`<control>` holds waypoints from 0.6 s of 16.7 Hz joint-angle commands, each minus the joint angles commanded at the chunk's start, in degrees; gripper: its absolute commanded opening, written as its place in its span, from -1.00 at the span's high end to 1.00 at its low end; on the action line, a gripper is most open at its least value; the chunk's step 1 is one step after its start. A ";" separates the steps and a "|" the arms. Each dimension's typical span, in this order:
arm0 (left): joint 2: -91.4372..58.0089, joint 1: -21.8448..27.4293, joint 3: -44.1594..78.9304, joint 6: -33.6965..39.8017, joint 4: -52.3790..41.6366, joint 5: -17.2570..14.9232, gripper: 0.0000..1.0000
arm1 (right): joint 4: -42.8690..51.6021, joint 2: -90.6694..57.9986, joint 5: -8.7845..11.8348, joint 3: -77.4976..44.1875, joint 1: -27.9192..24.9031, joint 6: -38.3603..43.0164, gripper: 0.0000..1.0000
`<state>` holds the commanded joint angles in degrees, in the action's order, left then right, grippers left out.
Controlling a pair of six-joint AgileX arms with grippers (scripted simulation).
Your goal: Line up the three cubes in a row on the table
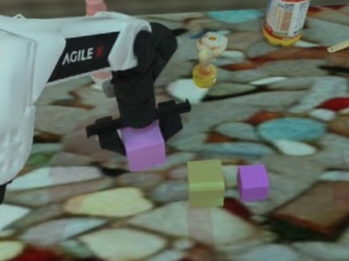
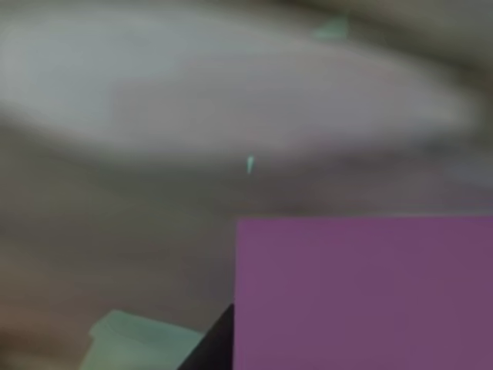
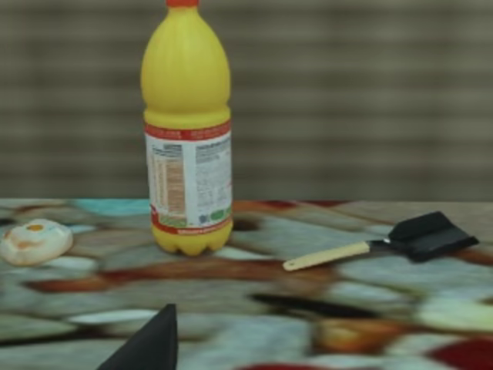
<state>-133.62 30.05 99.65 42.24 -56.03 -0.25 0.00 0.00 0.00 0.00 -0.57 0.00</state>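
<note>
My left gripper (image 1: 142, 135) is shut on the large light-purple cube (image 1: 146, 153), holding it left of centre on the cobblestone table (image 1: 110, 239). In the left wrist view that cube (image 2: 362, 293) fills the near corner, with one dark finger (image 2: 219, 343) against its side. The olive-green cube (image 1: 206, 183) rests on the table to the right of the held cube and a little nearer the front. The small deeper-purple cube (image 1: 253, 182) sits just right of the green one with a narrow gap. My right gripper (image 3: 158, 347) is outside the top view, parked.
A yellow bottle (image 1: 286, 13) (image 3: 187, 131) stands at the back right. A black spatula with a wooden handle (image 3: 385, 245) lies right of it. A cream-and-yellow object (image 1: 208, 61) stands behind the cubes. A pink thing (image 1: 94, 3) shows at the back edge.
</note>
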 joint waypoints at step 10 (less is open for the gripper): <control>0.80 -0.21 0.90 -0.13 -1.30 0.24 1.00 | 0.00 0.00 0.00 0.00 0.00 0.00 -1.00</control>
<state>-132.82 29.84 100.55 42.12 -57.33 -0.01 0.00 0.00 0.00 0.00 -0.57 0.00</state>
